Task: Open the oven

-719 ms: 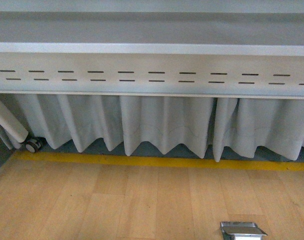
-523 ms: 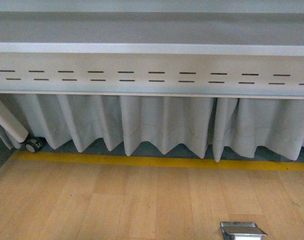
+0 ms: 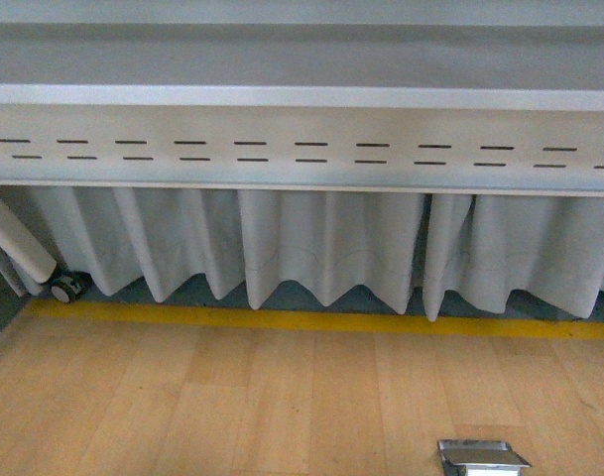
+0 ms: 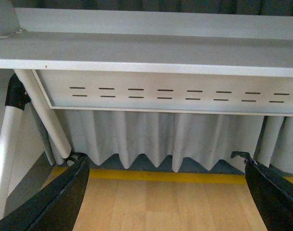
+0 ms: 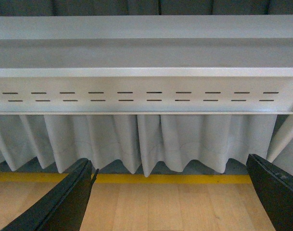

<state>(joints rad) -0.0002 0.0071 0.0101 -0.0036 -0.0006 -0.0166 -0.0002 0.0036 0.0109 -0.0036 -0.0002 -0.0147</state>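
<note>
left end effector [image 4: 165,162] apart | right end effector [image 5: 169,162] apart (both cropped at frame edge)

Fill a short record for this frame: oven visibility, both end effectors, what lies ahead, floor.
oven: not in any view
left end effector: open, empty
right end effector: open, empty
ahead: table edge, slotted panel, curtain below
floor: wood boards, yellow line, metal box
</note>
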